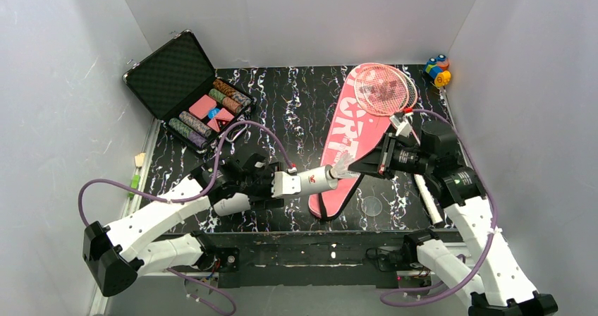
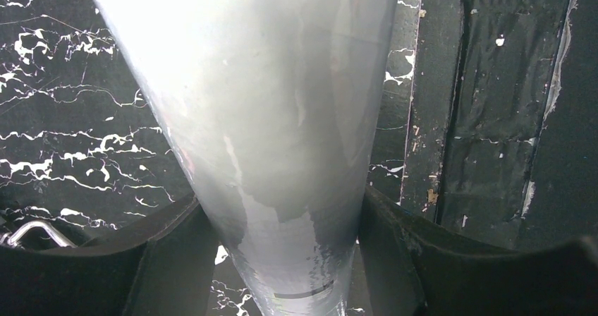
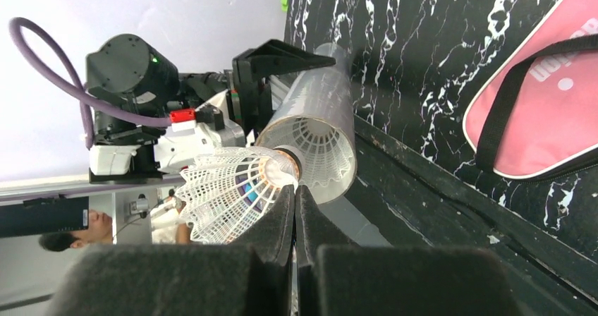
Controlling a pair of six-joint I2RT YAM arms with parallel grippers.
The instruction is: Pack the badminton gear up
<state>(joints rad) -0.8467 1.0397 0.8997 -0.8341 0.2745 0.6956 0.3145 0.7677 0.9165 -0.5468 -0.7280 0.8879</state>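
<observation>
At the far left of the black marbled table [image 1: 296, 104], an open case of poker chips [image 1: 187, 90] is sitting apart from the work. Nearer the middle, the left gripper [image 2: 289, 256] is clamping a clear plastic shuttlecock tube [image 1: 316, 180] between both fingers, holding it roughly level above the table's near part, its open mouth pointing right. At that mouth, the right gripper [image 3: 295, 207] is pinching a white mesh-skirted shuttlecock [image 3: 229, 189] by its skirt, jaws squeezed together; another skirt is showing inside the tube. The shuttlecock is likely very light and easily crushed, so the firm cork looks the safest hold. The tube seems smooth, thin-walled and slippery, best gripped around its body. Further right, the pink "SPORT" cover [image 1: 352, 136] is lying flat, two pink-framed rackets [image 1: 384, 89] overlapping its far end, and a small multicoloured toy [image 1: 437, 69] is sitting in the far right corner. Glare is washing out the tube in the left wrist view, and how many shuttlecocks it holds cannot be told.
</observation>
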